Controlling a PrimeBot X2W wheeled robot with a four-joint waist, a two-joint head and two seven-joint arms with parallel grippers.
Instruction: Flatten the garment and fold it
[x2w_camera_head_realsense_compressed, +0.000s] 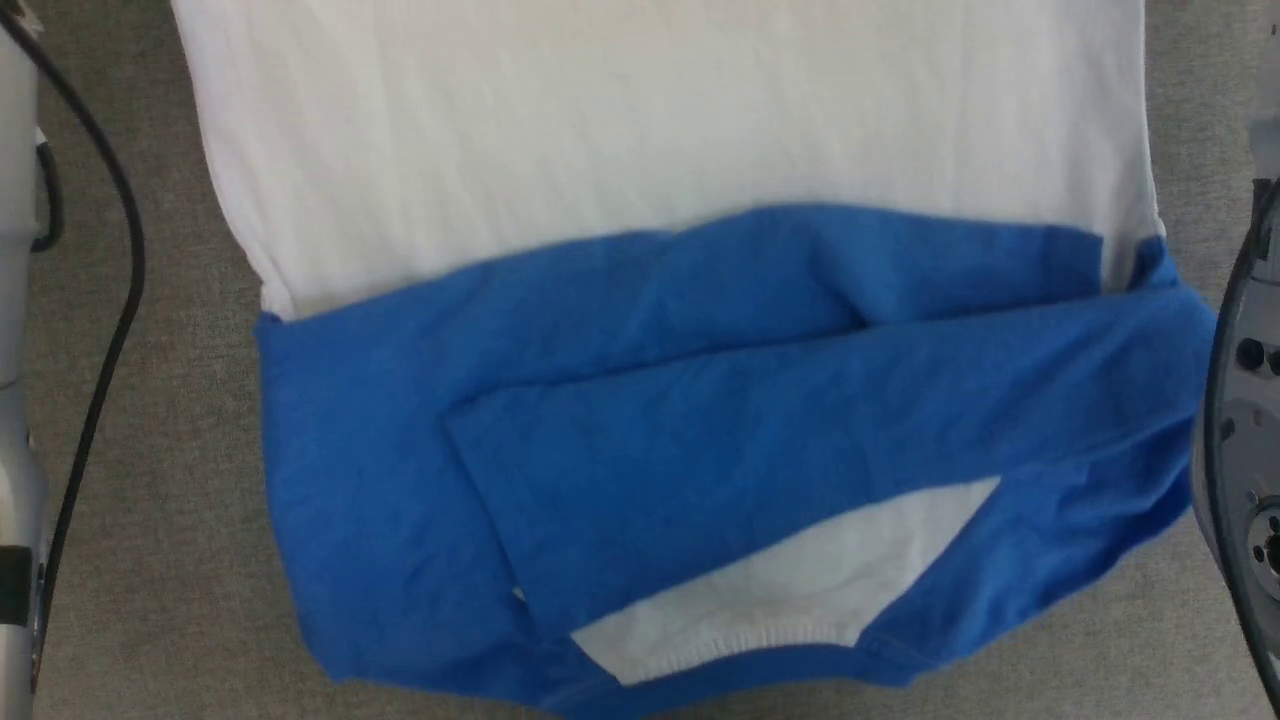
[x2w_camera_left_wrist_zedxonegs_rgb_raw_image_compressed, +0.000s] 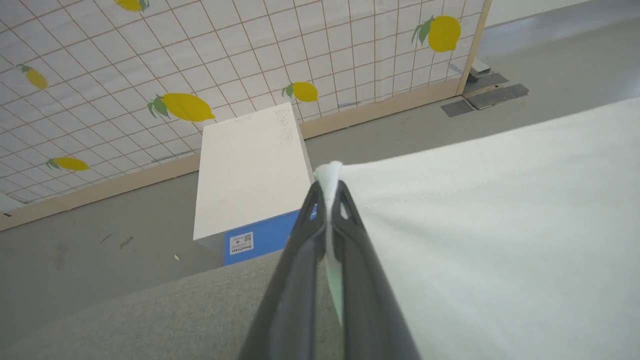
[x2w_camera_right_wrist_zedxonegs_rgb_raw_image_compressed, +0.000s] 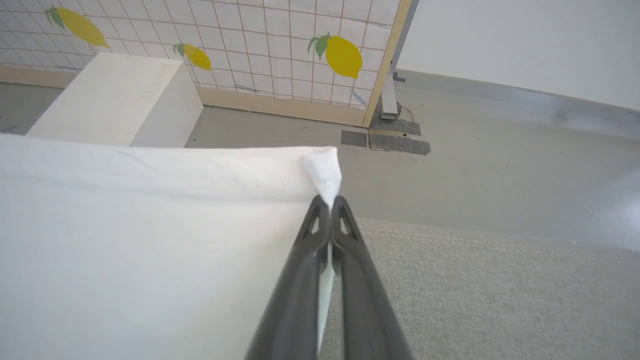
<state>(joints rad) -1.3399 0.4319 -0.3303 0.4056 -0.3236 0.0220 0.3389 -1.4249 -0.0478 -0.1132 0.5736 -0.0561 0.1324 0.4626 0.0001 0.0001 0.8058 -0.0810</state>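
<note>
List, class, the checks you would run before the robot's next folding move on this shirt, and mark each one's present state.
1. Left gripper shut on a white corner of the garment: ok.
2. Right gripper shut on another white corner: ok.
3. Blue sleeves folded in across the body: ok.
4. Sleeves free of creases: not ok, wrinkled near the overlap.
5. White cloth by both grips smooth: ok.
6. Garment's near edge fully on the grey surface: cannot tell, it runs off the head view's bottom.

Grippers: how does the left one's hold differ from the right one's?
The left gripper has the garment on its view's right, the right gripper on its left. Beyond the left gripper sits a white box; beyond the right gripper, grey floor. Both are shut on a white corner.
</note>
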